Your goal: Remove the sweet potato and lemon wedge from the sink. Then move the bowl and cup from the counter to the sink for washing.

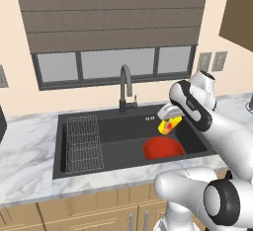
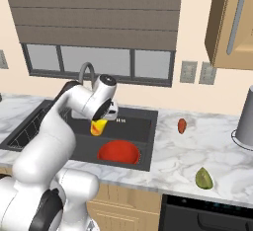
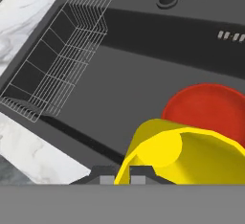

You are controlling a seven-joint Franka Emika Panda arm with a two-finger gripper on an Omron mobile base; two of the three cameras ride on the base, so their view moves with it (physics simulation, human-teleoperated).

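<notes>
The gripper (image 1: 169, 121) hangs over the right half of the sink (image 1: 123, 151), well in front of the faucet (image 1: 125, 89) and to its right. Its jaws are closed on the rim of the cup (image 1: 168, 125), which is tilted and clear of the basin floor. In the hand view the cup (image 3: 184, 156) lies close to the camera with its open mouth showing, and the 2 dark fingertips at the bottom edge sit either side of its yellow wall.

The bowl (image 1: 163, 149) rests on the sink floor at the front right of the basin, directly below the held cup. From the right base view the cup (image 2: 98, 126) sits above and slightly left of the bowl (image 2: 118, 152).

The wire rack (image 1: 84, 143) occupies the left part of the basin, well apart from the bowl.

The sweet potato (image 2: 182, 125) lies on the marble surface (image 2: 197, 151) to the right of the sink, near the back wall. The lemon wedge (image 2: 203, 178) lies on the same surface nearer the front edge, well apart from the sweet potato. A grey cylindrical container (image 2: 246, 116) stands at the far right of the surface.
</notes>
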